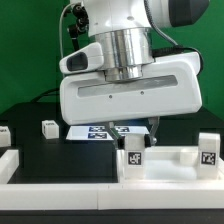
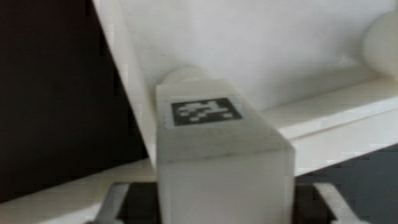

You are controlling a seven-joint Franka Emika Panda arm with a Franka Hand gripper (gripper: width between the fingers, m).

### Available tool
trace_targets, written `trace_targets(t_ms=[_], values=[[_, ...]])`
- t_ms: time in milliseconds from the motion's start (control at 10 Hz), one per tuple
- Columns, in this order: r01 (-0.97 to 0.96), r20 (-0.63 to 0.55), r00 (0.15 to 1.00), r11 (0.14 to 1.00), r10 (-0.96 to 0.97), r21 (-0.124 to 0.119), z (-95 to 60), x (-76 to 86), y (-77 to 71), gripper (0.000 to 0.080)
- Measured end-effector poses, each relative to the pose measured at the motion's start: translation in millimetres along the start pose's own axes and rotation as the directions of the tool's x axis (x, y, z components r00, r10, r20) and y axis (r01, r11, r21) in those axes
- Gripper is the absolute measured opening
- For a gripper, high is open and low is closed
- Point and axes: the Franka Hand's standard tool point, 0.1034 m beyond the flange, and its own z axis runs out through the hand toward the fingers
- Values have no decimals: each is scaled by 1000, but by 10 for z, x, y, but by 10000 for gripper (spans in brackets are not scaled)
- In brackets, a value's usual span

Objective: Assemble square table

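In the wrist view a chunky white leg (image 2: 210, 150) with a black-and-white tag runs up between my fingers. My gripper (image 2: 222, 205) is shut on it, with one finger (image 2: 118, 203) on each side. The leg's rounded far end lies over the white square top (image 2: 249, 45) and its raised rim. In the exterior view my gripper (image 1: 136, 127) hangs low under the big white hand. A tagged leg (image 1: 134, 160) stands upright between its fingers. That is the held leg. Another tagged leg (image 1: 208, 152) stands at the exterior view's right.
The marker board (image 1: 92, 132) lies flat behind the hand. Two small white legs (image 1: 48, 128) (image 1: 3, 135) lie at the exterior view's left. A long low white rail (image 1: 80, 172) runs along the front. The table surface is black.
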Motion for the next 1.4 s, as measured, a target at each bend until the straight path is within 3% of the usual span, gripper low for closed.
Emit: trace_targets(t_ms=[200, 500, 1100, 1200, 1300, 1400], values=[[-130, -2, 991, 991, 130, -3, -3, 6, 17, 299], [-358, -14, 934, 933, 358, -31, -4, 7, 60, 300], [-319, -16, 948, 947, 319, -34, -16, 8, 60, 311], [-309, -22, 951, 951, 308, -26, -74, 19, 36, 408], [-304, -22, 952, 952, 304, -20, -123, -8, -19, 408], [-291, -24, 956, 956, 291, -16, -180, -34, -105, 592]])
